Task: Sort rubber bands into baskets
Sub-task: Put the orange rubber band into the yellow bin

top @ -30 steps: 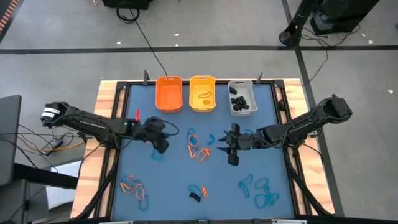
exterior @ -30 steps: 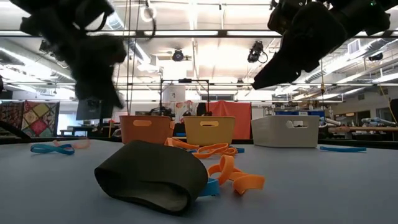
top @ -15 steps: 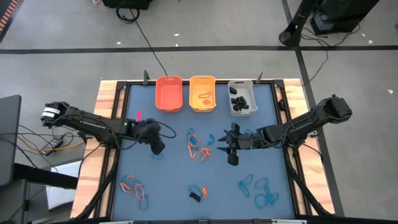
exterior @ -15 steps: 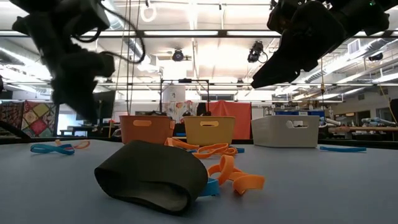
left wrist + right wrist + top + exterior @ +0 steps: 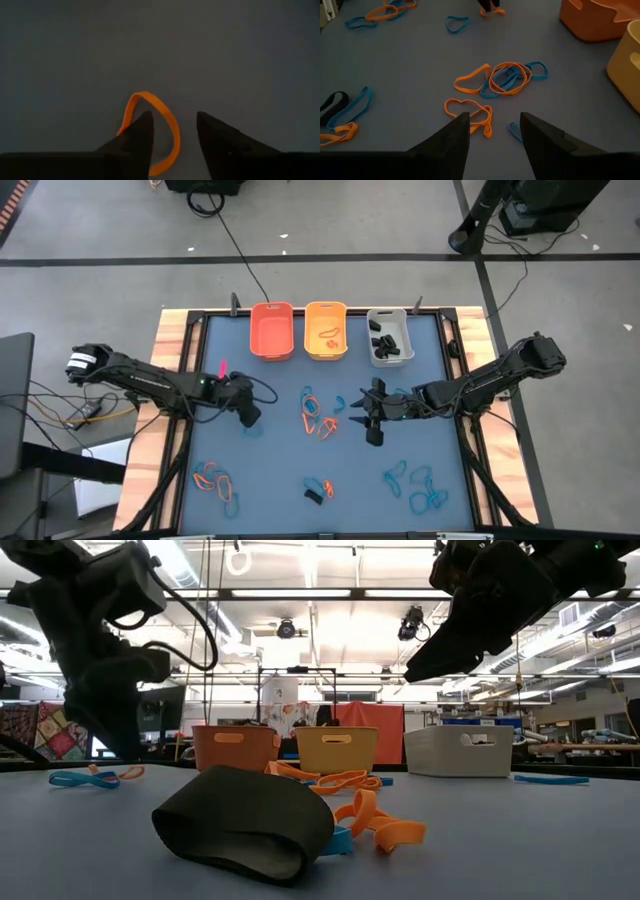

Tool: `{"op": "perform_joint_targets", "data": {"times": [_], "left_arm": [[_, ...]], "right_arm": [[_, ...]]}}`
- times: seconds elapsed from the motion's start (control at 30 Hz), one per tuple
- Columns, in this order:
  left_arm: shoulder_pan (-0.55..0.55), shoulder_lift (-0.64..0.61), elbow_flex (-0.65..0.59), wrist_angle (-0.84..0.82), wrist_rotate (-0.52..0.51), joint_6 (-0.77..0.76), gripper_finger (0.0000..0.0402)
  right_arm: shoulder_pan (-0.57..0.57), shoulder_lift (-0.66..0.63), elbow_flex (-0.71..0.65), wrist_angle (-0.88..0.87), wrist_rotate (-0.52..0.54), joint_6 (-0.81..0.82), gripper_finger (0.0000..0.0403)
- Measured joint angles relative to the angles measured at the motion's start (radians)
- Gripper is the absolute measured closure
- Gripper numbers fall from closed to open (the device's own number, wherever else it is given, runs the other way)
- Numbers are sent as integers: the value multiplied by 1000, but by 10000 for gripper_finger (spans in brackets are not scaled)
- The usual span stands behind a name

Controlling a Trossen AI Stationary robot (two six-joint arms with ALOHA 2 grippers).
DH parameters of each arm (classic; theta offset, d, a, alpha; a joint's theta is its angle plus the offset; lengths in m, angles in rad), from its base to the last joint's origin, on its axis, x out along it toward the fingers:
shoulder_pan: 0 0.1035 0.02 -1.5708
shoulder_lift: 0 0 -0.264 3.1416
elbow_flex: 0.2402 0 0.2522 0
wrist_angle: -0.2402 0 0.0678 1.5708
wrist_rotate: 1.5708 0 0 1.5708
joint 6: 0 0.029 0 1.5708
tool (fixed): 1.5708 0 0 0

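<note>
the left tool (image 5: 248, 413) is low over the counter (image 5: 280, 470) at about nine o'clock, fingers parted around an orange rubber band (image 5: 152, 131) lying flat; nothing is grasped yet, though contact is hard to judge. the step looks like a pick: next it must close on that loop, lift, and carry it toward twelve o'clock, where the orange basket (image 5: 272, 331), yellow-orange basket (image 5: 325, 330) and grey-white basket (image 5: 389, 337) stand. the right tool (image 5: 372, 415) waits near centre, spread and empty, above a tangle of orange and blue bands (image 5: 506, 78).
</note>
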Motion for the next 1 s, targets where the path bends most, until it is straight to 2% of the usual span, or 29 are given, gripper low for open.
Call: {"op": "perform_joint_targets", "data": {"times": [0.1,0.2,0.33,0.57,0.73,0.9,1.0], "left_arm": [[0,0,-29,63,-5,-3,230],[0,0,-65,134,-7,-4,247],[0,0,-108,195,-7,-7,290],[0,0,-113,217,-7,1,391],[0,0,-112,333,21,64,397],[-1,0,-111,585,142,215,399],[-2,0,-111,701,163,265,400]], "right_arm": [[0,0,0,0,0,5,218],[0,0,0,-1,0,5,218],[0,0,0,-1,0,5,218],[0,0,0,0,0,5,218],[0,0,0,0,0,5,218],[0,1,0,13,8,14,218],[2,1,0,41,8,14,218]]}}
